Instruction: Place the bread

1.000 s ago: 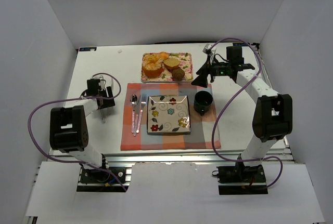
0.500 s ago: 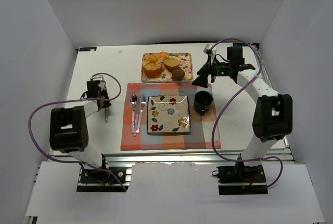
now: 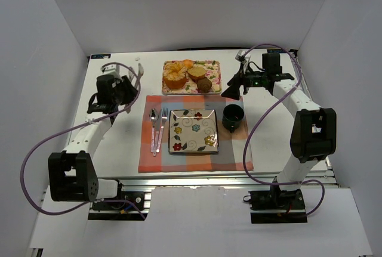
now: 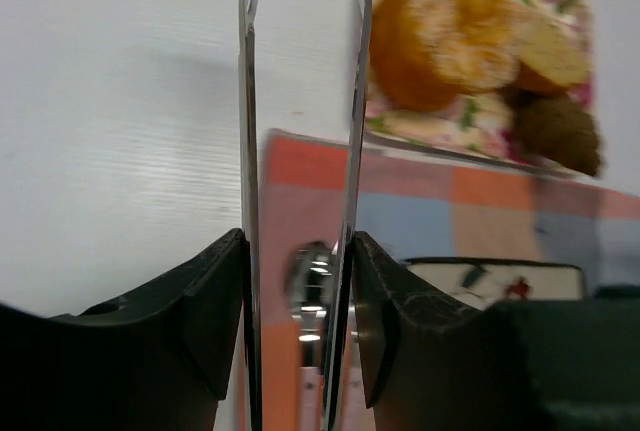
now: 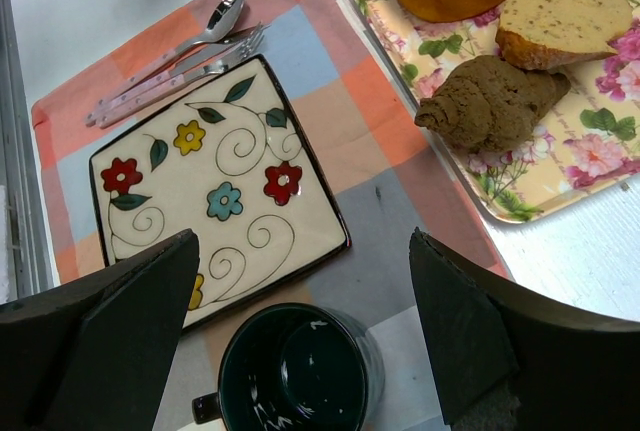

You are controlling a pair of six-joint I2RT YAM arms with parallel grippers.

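Since a second earlier, the left arm had swung from the near-left part of the table toward the far side, bringing the left gripper (image 3: 128,93) just left of the checked placemat's (image 3: 149,149) far-left corner. Its jaws stood partly apart, gripping the metal tongs. The right gripper (image 3: 231,90) hung wide open and empty, just right of the floral tray (image 3: 213,64). The bread (image 3: 205,84) lay in the tray's near-right corner, just beside the bread slice (image 5: 560,16).
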